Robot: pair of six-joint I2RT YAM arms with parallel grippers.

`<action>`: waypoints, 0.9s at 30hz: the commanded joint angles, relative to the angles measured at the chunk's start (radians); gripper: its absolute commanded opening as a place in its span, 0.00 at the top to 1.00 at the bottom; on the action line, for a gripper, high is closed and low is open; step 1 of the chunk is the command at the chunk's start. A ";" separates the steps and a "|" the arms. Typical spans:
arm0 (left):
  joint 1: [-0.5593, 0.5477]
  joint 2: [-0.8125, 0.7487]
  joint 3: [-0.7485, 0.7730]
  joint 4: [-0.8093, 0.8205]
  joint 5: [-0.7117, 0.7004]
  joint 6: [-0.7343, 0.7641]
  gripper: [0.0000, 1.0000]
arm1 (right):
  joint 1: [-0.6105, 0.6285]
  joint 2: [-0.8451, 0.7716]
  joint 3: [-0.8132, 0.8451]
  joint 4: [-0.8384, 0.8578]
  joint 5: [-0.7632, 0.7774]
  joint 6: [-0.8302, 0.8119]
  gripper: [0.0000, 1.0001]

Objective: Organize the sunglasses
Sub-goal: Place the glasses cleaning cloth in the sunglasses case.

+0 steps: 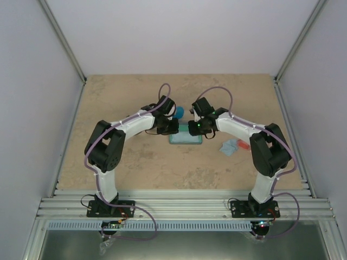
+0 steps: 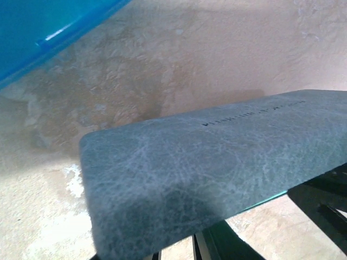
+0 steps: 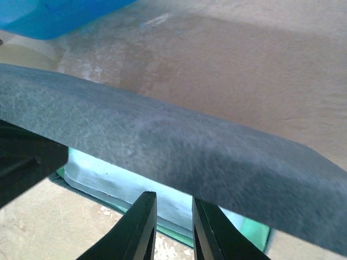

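A red-orange pair of sunglasses [image 1: 243,144] lies on a light blue cloth [image 1: 230,147] at the right of the table, away from both grippers. Both grippers meet over the grey-blue rectangular case [image 1: 185,136] at the middle. Its lid [image 2: 217,162] is raised and the teal lining [image 3: 108,179] shows under it. My left gripper [image 1: 174,128] is at the case's left end. The lid hides most of its fingers [image 2: 219,246]. My right gripper [image 3: 172,199] is at the case's right end, its jaws a narrow gap apart with nothing between them.
A glossy blue oval case [image 1: 178,112] lies just behind the rectangular case and shows in the upper left of both wrist views [image 2: 38,27] [image 3: 59,13]. Metal rails run along the table's near edge [image 1: 179,203]. White walls close in three sides.
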 commanded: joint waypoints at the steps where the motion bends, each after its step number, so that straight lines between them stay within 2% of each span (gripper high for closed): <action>1: 0.005 0.009 -0.026 0.063 0.056 0.016 0.83 | -0.002 0.042 0.004 0.064 -0.055 -0.006 0.81; 14: 0.005 0.017 -0.112 0.143 0.006 0.023 0.84 | 0.013 0.089 -0.024 0.110 -0.025 0.008 0.82; 27: 0.004 0.013 -0.175 0.157 -0.121 0.000 0.82 | 0.039 0.046 -0.099 0.169 0.150 0.031 0.82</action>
